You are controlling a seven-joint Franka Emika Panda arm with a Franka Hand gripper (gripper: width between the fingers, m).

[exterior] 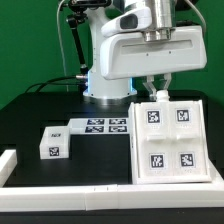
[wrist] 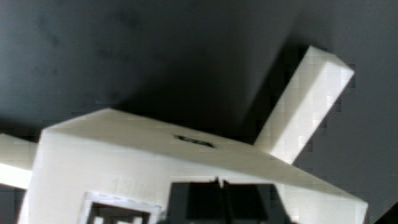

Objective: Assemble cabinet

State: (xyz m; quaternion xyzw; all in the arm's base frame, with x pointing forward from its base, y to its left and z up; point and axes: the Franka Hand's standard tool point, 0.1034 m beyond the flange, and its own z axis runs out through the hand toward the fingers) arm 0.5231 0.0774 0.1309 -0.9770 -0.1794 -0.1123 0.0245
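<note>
The cabinet (exterior: 168,140) is a large white box standing at the exterior view's right, its four-tag face turned to the exterior camera. My gripper (exterior: 155,92) hangs straight down at the cabinet's top edge, fingertips at or just touching that edge. In the wrist view the cabinet's white face (wrist: 143,150) fills the lower part, with one tag (wrist: 118,210) partly showing. The two dark fingers (wrist: 267,200) of my gripper (wrist: 221,186) meet with only a thin seam between them, and nothing shows between them. A white bar (wrist: 313,98) slants away from the cabinet; I cannot tell whether it belongs to it.
The marker board (exterior: 105,125) lies flat in the middle of the black table. A small white tagged block (exterior: 52,148) sits at the exterior view's left. White border rails run along the front (exterior: 100,195) and the left (exterior: 8,165). The robot base (exterior: 108,80) stands behind.
</note>
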